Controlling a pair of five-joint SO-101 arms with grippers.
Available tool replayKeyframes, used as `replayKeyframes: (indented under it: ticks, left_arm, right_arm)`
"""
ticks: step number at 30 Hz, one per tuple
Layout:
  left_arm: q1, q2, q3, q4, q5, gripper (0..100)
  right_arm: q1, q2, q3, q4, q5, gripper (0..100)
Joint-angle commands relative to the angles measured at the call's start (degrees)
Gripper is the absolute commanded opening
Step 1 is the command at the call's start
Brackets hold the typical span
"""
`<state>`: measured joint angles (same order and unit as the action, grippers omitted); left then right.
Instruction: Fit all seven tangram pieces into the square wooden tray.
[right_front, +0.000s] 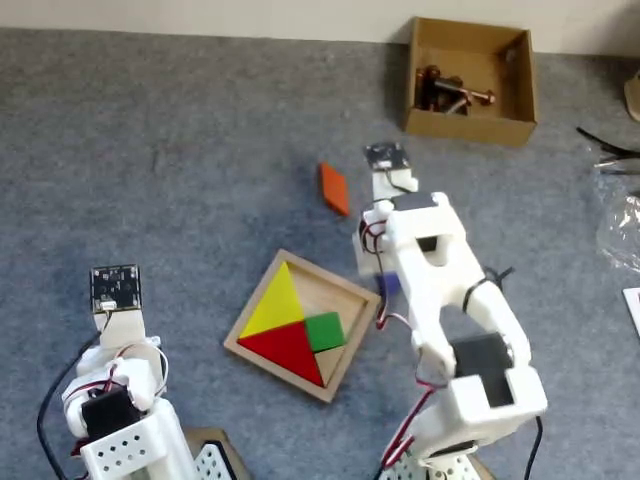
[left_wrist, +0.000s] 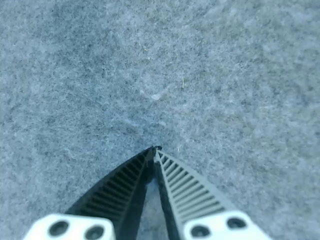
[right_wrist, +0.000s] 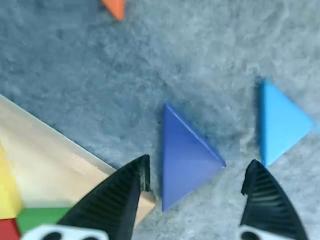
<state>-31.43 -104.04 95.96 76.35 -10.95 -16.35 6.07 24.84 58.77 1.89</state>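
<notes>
Piece: dark blue triangle (right_wrist: 187, 157), flat on the grey worktop (right_front: 150, 150), just outside one corner of the square wooden tray (right_wrist: 55, 165) and not yet in it.

Position relative to right fingers (right_wrist: 120, 195): it lies between them, a little ahead of their tips. They are spread wide and grasp nothing.

Axis: the long edge runs roughly along the fingers' own line, on the side of the finger nearer the tray. The opposite corner points at the other finger. Judgement: a straight descent and squeeze would pinch long edge against point, a narrow hold liable to swivel.

Tray contents: yellow triangle (right_front: 278, 300), red triangle (right_front: 290, 350), green square (right_front: 324, 330). Bare wood remains on the side facing the dark blue triangle.

Neighbours: light blue triangle (right_wrist: 280, 122), just beyond the outer finger and apart from the dark blue one. Orange piece (right_front: 334, 188), farther off on the worktop, apart from the tray.

Left fingers (left_wrist: 185, 185): clenched together on nothing, over bare worktop, well apart from every piece. Judgement: the right arm is plainly the nearer.
</notes>
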Motion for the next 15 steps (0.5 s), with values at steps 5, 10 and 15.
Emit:
replayKeyframes:
  ticks: [5,10,15]
  left_arm:
    - [0.8,-0.3,1.2,0.3,0.5,1]
    - [0.8,-0.3,1.2,0.3,0.5,1]
    - [0.8,-0.3,1.2,0.3,0.5,1]
  right_arm:
    - [0.4,1.0,-3.6,-0.7,0.1,28.5]
    - [0.4,1.1,-3.6,-2.3,0.7,28.5]
    - [0.4,1.1,-3.6,-3.5,3.0,25.1]
